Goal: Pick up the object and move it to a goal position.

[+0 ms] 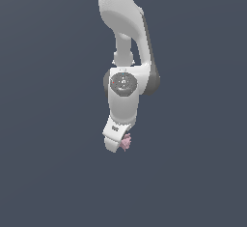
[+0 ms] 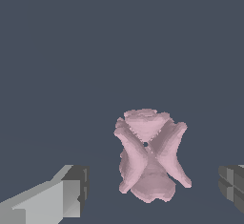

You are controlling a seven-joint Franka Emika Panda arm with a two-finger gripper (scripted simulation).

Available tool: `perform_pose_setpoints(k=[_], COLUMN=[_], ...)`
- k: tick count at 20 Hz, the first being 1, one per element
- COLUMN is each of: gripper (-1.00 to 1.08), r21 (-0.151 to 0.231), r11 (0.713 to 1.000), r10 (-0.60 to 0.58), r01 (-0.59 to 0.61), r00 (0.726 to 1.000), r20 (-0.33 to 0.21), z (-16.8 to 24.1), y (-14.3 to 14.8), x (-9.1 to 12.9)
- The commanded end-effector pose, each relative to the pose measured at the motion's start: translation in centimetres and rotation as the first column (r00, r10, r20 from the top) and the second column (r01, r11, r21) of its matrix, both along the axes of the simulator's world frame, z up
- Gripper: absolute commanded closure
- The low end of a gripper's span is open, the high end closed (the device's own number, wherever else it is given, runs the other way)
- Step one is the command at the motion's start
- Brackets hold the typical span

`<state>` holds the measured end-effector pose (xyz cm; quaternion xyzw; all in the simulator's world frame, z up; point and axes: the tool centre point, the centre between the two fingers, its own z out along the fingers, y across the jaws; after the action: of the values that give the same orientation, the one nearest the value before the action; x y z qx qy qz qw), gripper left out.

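Observation:
The object (image 2: pixel 150 158) is a small pale-pink knobbly piece with jutting lobes, lying on the dark grey floor. In the wrist view it sits between the two fingers of my gripper (image 2: pixel 152 189), with a visible gap to the pad on each side, so the gripper is open and holds nothing. In the exterior view the object (image 1: pixel 126 142) peeks out beside the lower end of the white gripper (image 1: pixel 120 146), which hangs low over it and hides part of it. The fingertips themselves are hard to make out there.
The white arm (image 1: pixel 123 23) comes down from the top of the exterior view. A plain dark grey surface (image 1: pixel 48 173) lies all around, with no other objects or edges in view.

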<state>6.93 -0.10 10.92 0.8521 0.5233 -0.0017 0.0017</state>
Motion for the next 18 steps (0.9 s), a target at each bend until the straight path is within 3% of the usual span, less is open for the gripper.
perform_pose_setpoints(k=[1,18], gripper=[-0.92,-0.92], r21=[0.002,0.005], r11=[0.999,0.996], r10=[0.036,0.084], r01=[-0.036,-0.084], r00=[0.999,0.996], r20=[0.000,0.001], z=[-0.2,-2.6], y=[-0.2,-0.4], x=[0.2,0.5])
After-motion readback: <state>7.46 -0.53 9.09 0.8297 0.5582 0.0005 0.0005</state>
